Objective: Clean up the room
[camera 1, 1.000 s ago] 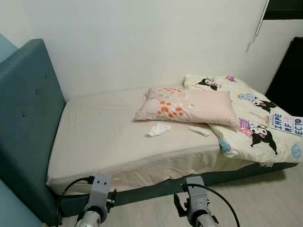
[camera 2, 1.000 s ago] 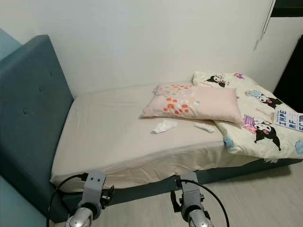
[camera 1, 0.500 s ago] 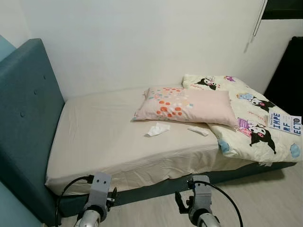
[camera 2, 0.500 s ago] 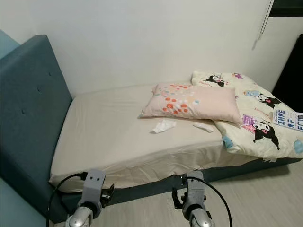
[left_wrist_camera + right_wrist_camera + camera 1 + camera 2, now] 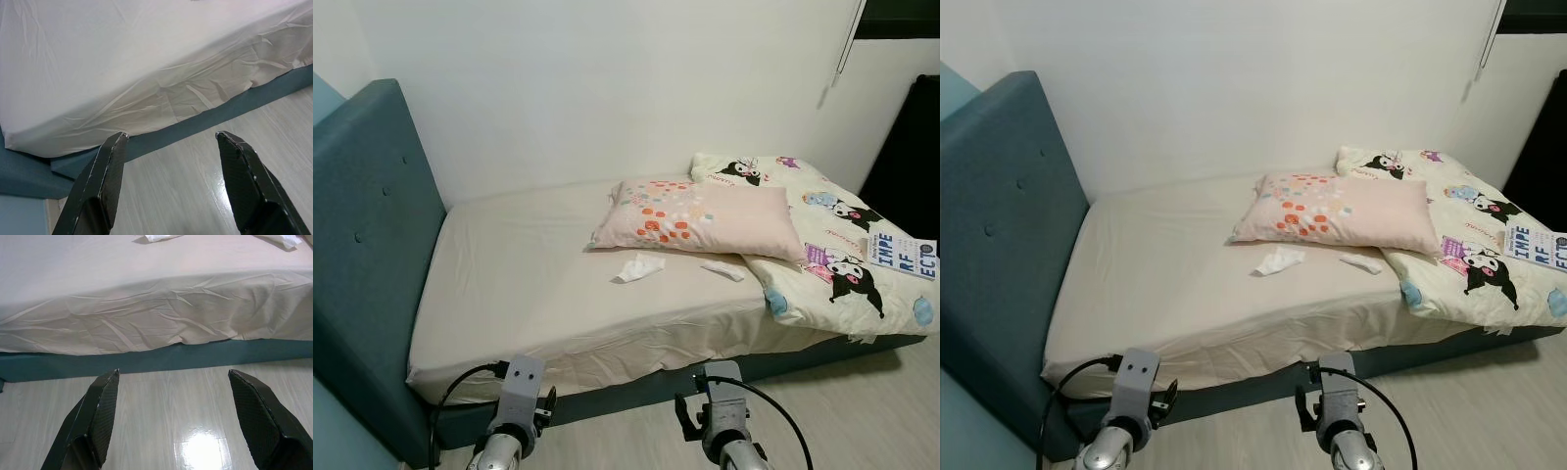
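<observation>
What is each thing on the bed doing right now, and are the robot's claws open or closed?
Pillow: lying flat, partly over the blanket.
Blanket: spread out, hanging off the bed edge.
Bigger tissue: crumpled on the sheet.
Smaller tissue: crumpled by the pillow.
Sheet: wrinkled along the front.
Left gripper: open, empty.
Right gripper: open, empty.

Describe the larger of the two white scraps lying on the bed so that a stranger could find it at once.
Start at the bed with the teal headboard, then find the pink dotted pillow. On the bare sheet just in front of the pillow's headboard-side corner lies the crumpled tissue. It is bigger and more bunched than the smaller scrap nearer the cartoon-print quilt.
</observation>
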